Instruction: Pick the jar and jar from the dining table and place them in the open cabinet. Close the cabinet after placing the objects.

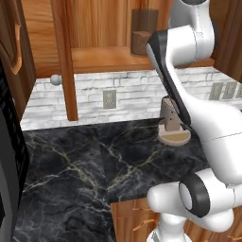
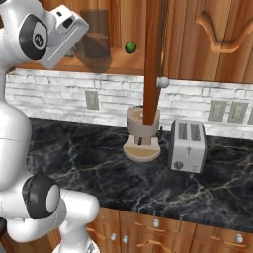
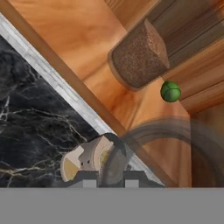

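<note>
The open wooden cabinet (image 1: 99, 59) hangs above a black marble counter (image 1: 71, 160) backed by white brick tiles (image 1: 132, 90) — a brown-filled clear jar (image 3: 140, 54) and a small green ball (image 3: 170, 92) rest on its shelf. The gripper (image 3: 110, 179), at the shelf's edge, pinches narrowly on a translucent grey jar (image 2: 95, 39). Below: a round appliance (image 2: 142, 138), a toaster (image 2: 188, 146).

Jar (image 3: 139, 54) on cabinet shelf (image 3: 87, 39), ball (image 3: 170, 92) beside it, above appliance (image 2: 142, 133) left of toaster (image 2: 187, 146).

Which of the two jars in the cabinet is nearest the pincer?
The see-through grey jar, right at the pincer; the brown-filled clear jar stands farther back, beside a green ball.
</note>
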{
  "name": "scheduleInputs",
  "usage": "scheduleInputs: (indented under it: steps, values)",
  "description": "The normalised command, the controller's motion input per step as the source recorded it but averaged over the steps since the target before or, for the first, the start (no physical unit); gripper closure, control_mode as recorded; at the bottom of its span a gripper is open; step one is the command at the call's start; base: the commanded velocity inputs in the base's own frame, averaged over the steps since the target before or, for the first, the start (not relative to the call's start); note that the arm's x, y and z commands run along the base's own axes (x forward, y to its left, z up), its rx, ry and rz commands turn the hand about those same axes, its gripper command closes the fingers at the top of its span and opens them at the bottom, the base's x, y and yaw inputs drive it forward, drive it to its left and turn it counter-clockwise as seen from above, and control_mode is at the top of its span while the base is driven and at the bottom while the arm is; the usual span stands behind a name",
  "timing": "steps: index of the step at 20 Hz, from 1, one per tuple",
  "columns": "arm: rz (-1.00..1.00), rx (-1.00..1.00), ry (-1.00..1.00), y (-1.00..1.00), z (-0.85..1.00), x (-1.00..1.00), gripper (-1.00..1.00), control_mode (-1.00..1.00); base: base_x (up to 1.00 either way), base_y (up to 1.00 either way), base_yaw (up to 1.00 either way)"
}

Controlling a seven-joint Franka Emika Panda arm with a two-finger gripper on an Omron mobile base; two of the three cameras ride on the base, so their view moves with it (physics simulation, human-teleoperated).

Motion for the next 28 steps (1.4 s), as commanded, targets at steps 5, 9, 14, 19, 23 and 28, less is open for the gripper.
scheduleInputs:
  steps: [5, 9, 14, 19, 23, 28]
  values:
    - [0.00, -0.01, 0.00, -0.06, 0.01, 0.31, 1.00, -1.00, 0.00, 0.00, 0.00]
    - [0.00, 0.00, 0.01, -0.09, 0.00, 0.32, 1.00, -1.00, 0.00, 0.00, 0.00]
    - [0.00, 0.00, 0.07, -0.14, 0.00, 0.41, 1.00, -1.00, 0.00, 0.00, 0.00]
    - [0.03, 0.00, 0.14, -0.14, 0.00, 0.54, 1.00, -1.00, 0.00, 0.00, 0.00]
    - [0.05, 0.00, 0.08, -0.10, 0.00, 0.59, 1.00, -1.00, 0.00, 0.00, 0.00]
    - [0.05, -0.04, 0.00, -0.04, 0.00, 0.41, 1.00, -1.00, 0.00, 0.00, 0.00]
